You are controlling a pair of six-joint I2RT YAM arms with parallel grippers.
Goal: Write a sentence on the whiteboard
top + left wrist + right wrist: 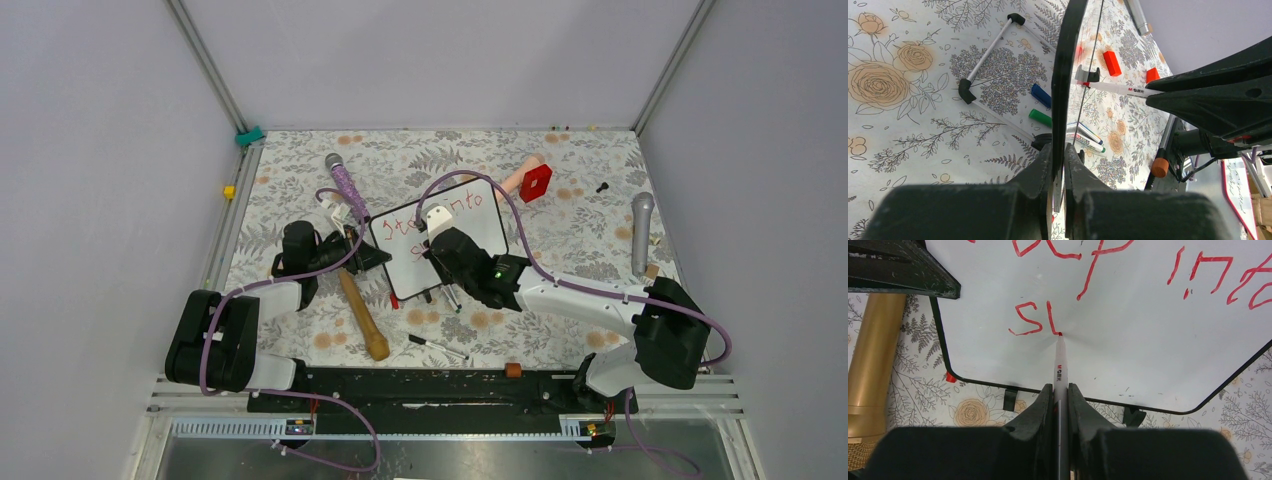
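The whiteboard point(483, 232) stands tilted mid-table, its black frame point(1063, 75) edge-on in the left wrist view. My left gripper point(1059, 152) is shut on that left edge point(372, 252). The sentence point(440, 212) is in red marker. "step into" runs along the top line, and an "s" with a further stroke point(1029, 320) begins the second line. My right gripper point(1060, 390) is shut on a white marker point(1060, 367), whose red tip touches the board point(1138, 355) at the end of that last stroke. The marker point(1120, 89) also shows beside the right fingers point(1208, 95).
A gold microphone point(362, 318) lies below the board's left corner. A black pen point(437, 346) lies near the front. Loose markers point(445, 296) and a red cap point(394, 300) sit by the board's lower edge. Behind are a purple microphone point(345, 185), a red block point(536, 182) and a grey microphone point(641, 230).
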